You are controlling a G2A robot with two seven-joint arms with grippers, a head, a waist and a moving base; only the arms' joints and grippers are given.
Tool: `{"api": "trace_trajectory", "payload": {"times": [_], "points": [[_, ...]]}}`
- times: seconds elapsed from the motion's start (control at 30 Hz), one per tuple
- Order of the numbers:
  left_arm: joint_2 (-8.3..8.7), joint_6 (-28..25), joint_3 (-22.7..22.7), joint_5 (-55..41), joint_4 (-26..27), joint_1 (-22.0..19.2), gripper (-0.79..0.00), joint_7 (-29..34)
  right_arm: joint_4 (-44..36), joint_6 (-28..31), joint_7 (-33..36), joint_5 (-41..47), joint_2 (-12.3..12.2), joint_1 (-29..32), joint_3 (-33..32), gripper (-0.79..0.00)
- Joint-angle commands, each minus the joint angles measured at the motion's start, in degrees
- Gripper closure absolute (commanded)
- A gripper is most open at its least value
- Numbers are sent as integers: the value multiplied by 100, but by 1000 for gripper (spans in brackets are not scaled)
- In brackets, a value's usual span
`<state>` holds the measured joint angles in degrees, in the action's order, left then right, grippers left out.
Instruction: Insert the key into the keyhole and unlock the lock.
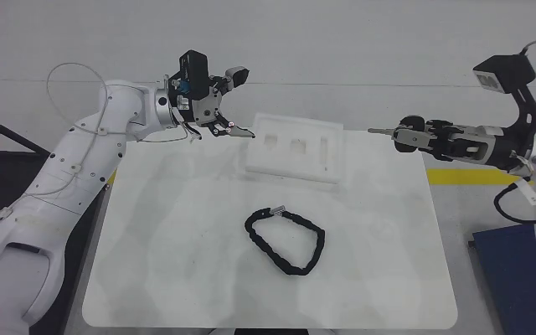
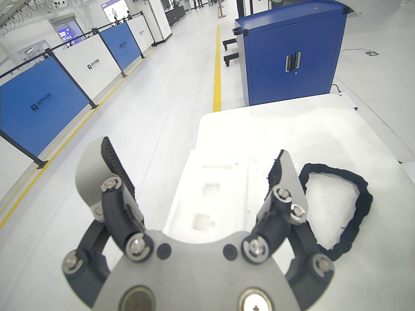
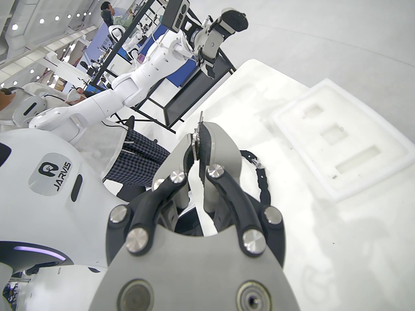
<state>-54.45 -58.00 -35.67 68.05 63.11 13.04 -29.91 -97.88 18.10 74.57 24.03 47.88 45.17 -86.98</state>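
A black fabric-covered chain lock (image 1: 286, 241) lies looped in the middle of the white table (image 1: 167, 251), its metal lock head (image 1: 276, 211) at the far side of the loop. My right gripper (image 1: 400, 133) hovers off the table's far right corner, shut on a small metal key (image 3: 201, 118) whose tip sticks out past the fingertips (image 3: 207, 137). The chain (image 3: 263, 181) lies to the left of this gripper (image 3: 197, 135). My left gripper (image 1: 243, 103) hangs open and holds nothing at the far left, beside the foam tray. In the left wrist view its fingers (image 2: 112, 160) spread wide, with the chain (image 2: 353, 208) beyond.
A white foam tray (image 1: 295, 167) with several cut-out pockets sits at the table's far edge, between the two grippers, also as the tray (image 2: 184, 192) and the tray (image 3: 373, 176). A blue cabinet (image 2: 291, 56) stands on the floor past the table.
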Motion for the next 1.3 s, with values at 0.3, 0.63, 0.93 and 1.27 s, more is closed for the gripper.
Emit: {"api": "trace_trajectory", "payload": {"times": [0.3,0.63,0.93,1.27], "points": [[18,143,-53,255,296,209,-785,385,0,0,0,0,0,0,0,0],[-4,598,16,846,776,992,-785,-92,0,0,0,0,0,0,0,0],[-192,791,492,1958,575,1303,-785,-987,0,0,0,0,0,0,0,0],[-450,806,1001,2662,11,1514,-785,-1800,0,0,0,0,0,0,0,0]]}}
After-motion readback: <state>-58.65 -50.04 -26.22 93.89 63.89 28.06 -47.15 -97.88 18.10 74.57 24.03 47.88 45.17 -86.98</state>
